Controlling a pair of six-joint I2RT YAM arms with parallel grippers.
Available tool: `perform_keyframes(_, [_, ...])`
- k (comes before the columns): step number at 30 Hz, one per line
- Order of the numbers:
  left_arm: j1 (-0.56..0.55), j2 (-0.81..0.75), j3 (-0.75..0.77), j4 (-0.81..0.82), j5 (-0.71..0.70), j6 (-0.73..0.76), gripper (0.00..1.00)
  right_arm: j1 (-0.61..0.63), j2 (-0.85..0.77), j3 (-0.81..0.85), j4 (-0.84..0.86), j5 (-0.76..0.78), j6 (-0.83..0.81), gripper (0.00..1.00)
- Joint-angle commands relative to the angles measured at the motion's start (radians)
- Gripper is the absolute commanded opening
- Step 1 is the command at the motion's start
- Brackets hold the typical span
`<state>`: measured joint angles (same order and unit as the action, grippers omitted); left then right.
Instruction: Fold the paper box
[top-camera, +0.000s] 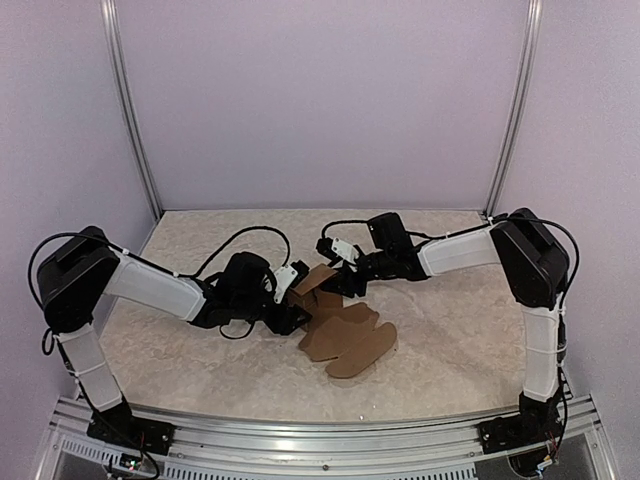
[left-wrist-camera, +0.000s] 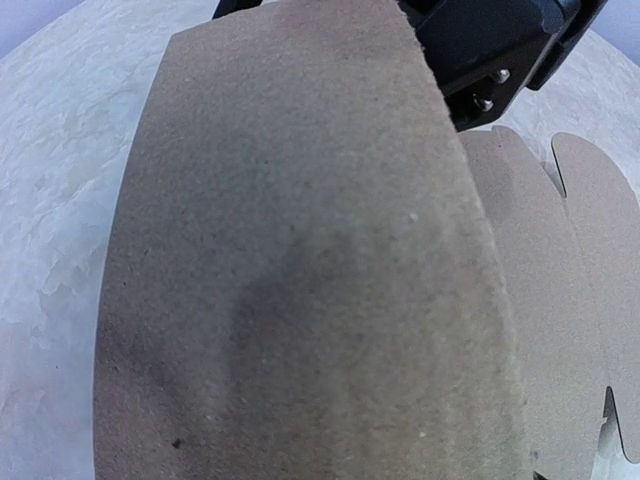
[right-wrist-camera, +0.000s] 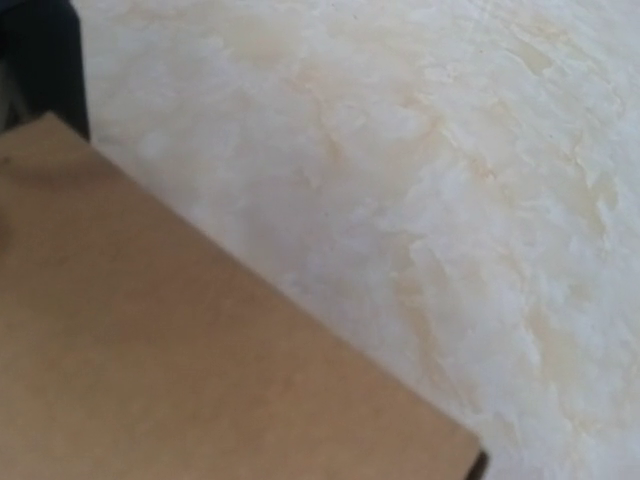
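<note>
The paper box (top-camera: 348, 338) lies mid-table as a brown die-cut sheet with rounded flaps, and one panel (top-camera: 316, 280) is lifted off the table. My left gripper (top-camera: 293, 298) is at that panel's left side with its fingers spread. The left wrist view is almost filled by the raised panel (left-wrist-camera: 300, 250), which hides the left fingers, and the flat flaps (left-wrist-camera: 560, 300) lie to the right. My right gripper (top-camera: 345, 272) is at the panel's far side, fingers apart. Its black body (left-wrist-camera: 500, 50) shows above the panel. In the right wrist view the cardboard (right-wrist-camera: 180, 350) hides the fingers.
The mottled cream table top (top-camera: 450, 330) runs to pale walls and two metal uprights (top-camera: 512, 110) at the back. A metal rail (top-camera: 320, 435) lines the near edge. A dark shape (right-wrist-camera: 40, 60) sits in the top left corner of the right wrist view.
</note>
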<state>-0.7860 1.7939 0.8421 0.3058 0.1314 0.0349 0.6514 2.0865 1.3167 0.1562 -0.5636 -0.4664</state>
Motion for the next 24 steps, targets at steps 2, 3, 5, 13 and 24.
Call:
perform_keyframes(2, [0.000,-0.013,0.017,-0.001,0.066,-0.010,0.63,-0.004,0.010,-0.035,0.076,0.075,0.109,0.46])
perform_keyframes(3, [0.001,-0.012,0.022,-0.005,0.061,-0.024,0.63,-0.005,0.002,-0.050,0.095,0.103,0.140,0.43])
perform_keyframes(5, [0.002,-0.011,0.030,-0.007,0.045,-0.063,0.63,-0.006,-0.018,-0.083,0.128,0.134,0.192,0.41])
perform_keyframes(13, [-0.002,-0.016,0.032,0.048,0.029,-0.211,0.64,0.005,-0.008,-0.074,0.094,0.167,0.331,0.32])
perform_keyframes(24, [-0.059,0.005,0.087,0.025,0.017,-0.258,0.65,0.051,-0.036,-0.068,0.097,0.344,0.331,0.05])
